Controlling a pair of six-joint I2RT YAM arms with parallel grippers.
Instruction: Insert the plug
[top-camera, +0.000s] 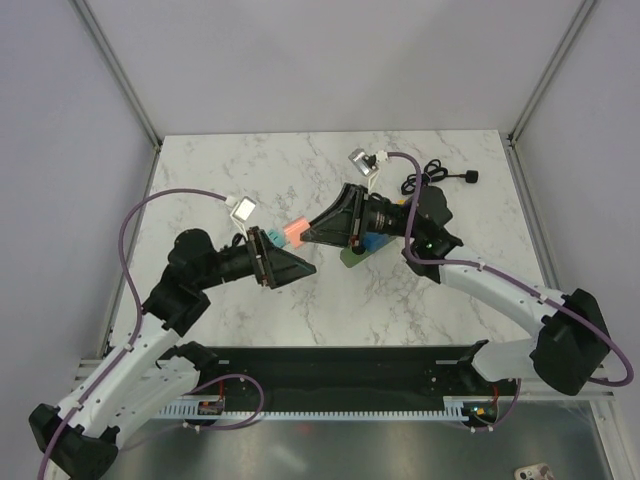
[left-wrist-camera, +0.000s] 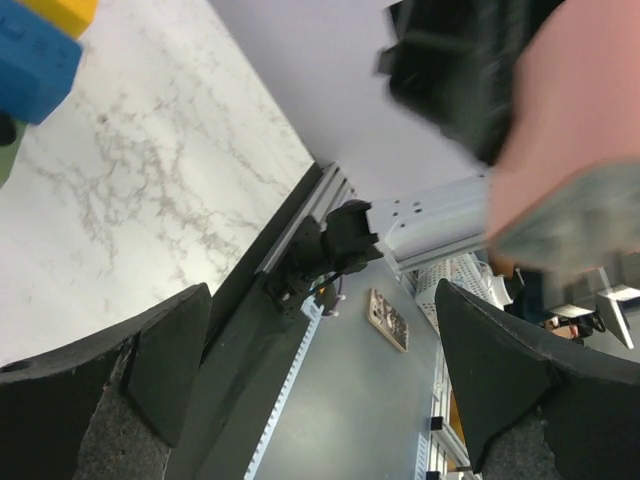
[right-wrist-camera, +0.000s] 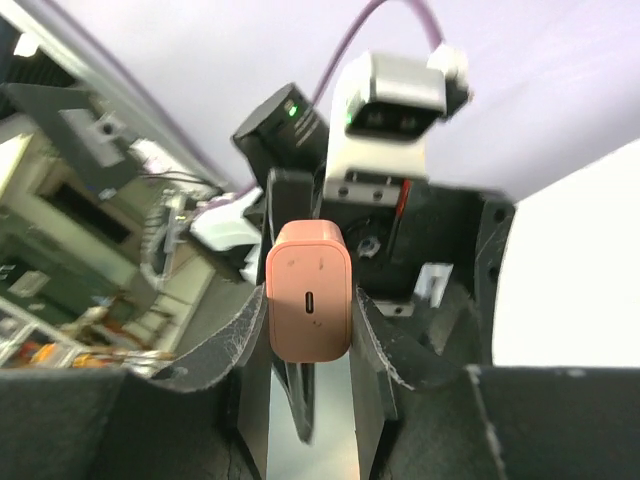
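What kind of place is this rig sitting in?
Likely a robotics lab test cell: a marble-pattern tabletop boxed in by aluminium framing and plain panels, with blurred, cluttered workbenches beyond in the right wrist view.

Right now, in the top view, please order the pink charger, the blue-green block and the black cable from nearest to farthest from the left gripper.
1. pink charger, just beyond the left gripper, held by the right gripper.
2. blue-green block, farther right, under the right arm.
3. black cable, far right of the table.
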